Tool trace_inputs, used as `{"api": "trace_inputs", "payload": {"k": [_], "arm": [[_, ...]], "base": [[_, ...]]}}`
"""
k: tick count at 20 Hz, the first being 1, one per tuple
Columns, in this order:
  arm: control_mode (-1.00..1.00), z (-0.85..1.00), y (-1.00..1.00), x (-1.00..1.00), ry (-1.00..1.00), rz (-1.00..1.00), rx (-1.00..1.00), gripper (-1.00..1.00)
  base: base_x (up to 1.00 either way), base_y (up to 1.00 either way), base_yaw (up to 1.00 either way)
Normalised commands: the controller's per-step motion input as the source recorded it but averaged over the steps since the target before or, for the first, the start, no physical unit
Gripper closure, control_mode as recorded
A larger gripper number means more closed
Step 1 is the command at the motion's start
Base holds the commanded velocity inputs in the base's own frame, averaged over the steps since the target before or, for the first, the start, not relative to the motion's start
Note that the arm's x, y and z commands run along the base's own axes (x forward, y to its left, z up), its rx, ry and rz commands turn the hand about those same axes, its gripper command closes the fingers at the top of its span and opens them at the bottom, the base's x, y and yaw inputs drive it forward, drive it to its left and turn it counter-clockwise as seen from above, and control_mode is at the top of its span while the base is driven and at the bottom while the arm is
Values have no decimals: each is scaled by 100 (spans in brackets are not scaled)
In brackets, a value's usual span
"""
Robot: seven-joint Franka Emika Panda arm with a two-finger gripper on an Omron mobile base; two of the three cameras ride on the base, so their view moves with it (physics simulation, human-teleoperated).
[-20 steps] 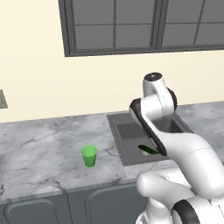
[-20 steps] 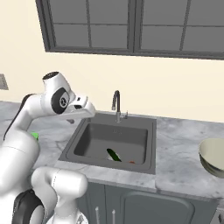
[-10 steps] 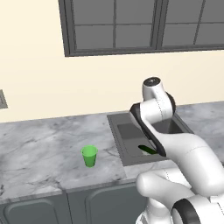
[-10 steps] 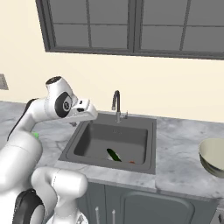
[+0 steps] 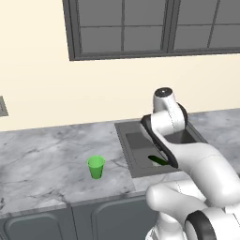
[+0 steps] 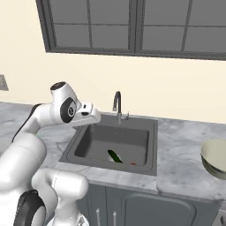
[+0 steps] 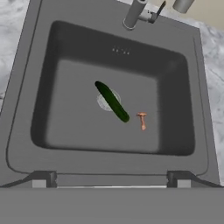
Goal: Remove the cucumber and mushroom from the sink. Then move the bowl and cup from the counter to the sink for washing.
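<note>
The dark green cucumber (image 7: 112,101) lies diagonally over the drain on the floor of the dark grey sink (image 7: 26,92), with the small orange-brown mushroom (image 7: 142,120) just beside its lower end. Both also show in the right base view, the cucumber (image 6: 114,156) and the mushroom (image 6: 133,163) near the basin's front wall. My gripper (image 7: 110,180) hovers above the sink's front-left part, looking down into it, open with nothing between its fingertips (image 7: 43,179). The green cup (image 5: 96,167) stands on the counter (image 5: 42,154) left of the sink. The pale bowl (image 6: 216,158) sits on the counter at the far right.
A curved metal faucet (image 6: 117,106) rises at the sink's back edge. My white arm (image 5: 164,136) reaches over the basin's left side. A wall with a dark-framed window (image 6: 132,26) stands behind the counter. Dark cabinet doors (image 6: 145,212) run below the counter.
The arm has lowered a little, bringing the hand closer to the sink. The cucumber, mushroom, cup and bowl have stayed in place.
</note>
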Motion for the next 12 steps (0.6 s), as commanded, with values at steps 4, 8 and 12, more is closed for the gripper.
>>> {"api": "trace_inputs", "payload": {"k": [4,8,12], "arm": [[-100,-17,-7,12,0,7,-1,-100],[-100,-16,-7,14,0,4,-1,-100],[-100,-16,-4,14,0,2,0,-100]], "base": [[0,0,0],[0,0,0],[0,0,0]]}}
